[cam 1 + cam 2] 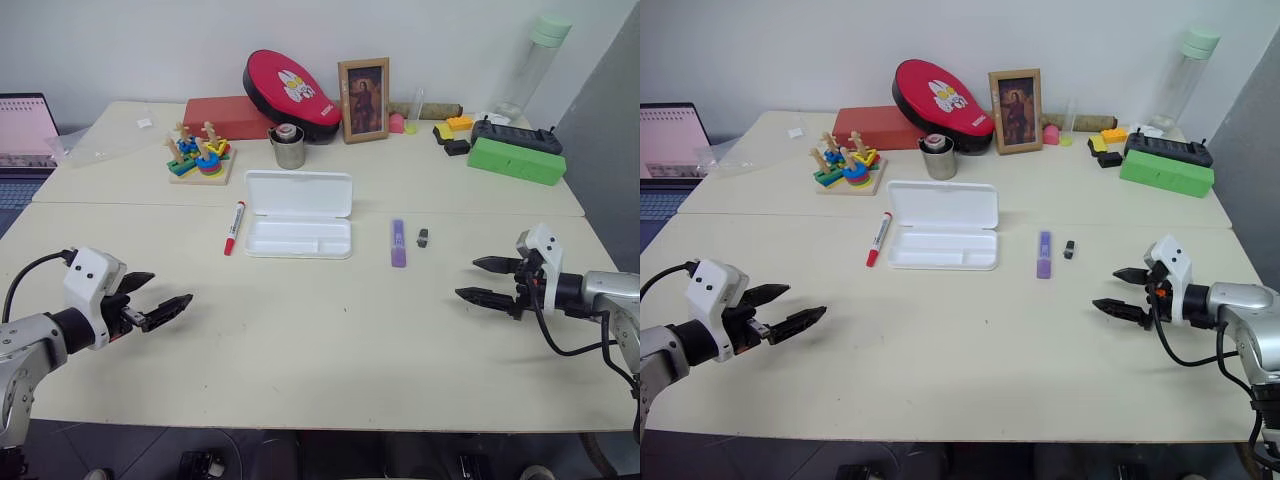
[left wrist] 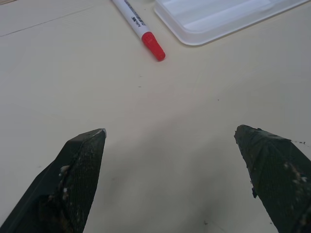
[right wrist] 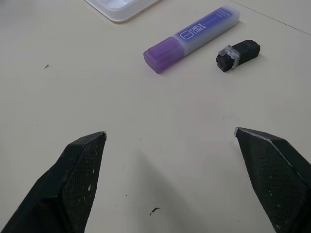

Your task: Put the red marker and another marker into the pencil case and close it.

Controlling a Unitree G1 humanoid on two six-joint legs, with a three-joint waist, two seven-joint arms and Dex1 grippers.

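Nothing is yet grasped — the left gripper [image 1: 160, 303] and right gripper [image 1: 484, 280] are held spread and empty, the red marker [image 1: 234, 227] lying at nine o'clock of the open pencil case [image 1: 299, 214], the purple marker [image 1: 398, 243] at three — so a reach and pinch is judged next.

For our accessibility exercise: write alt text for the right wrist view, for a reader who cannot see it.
A purple marker lies on a cream table beside a small dark grey object, apart from it. The right gripper has its two black fingers spread open, holding nothing; a corner of the white pencil case shows beyond.
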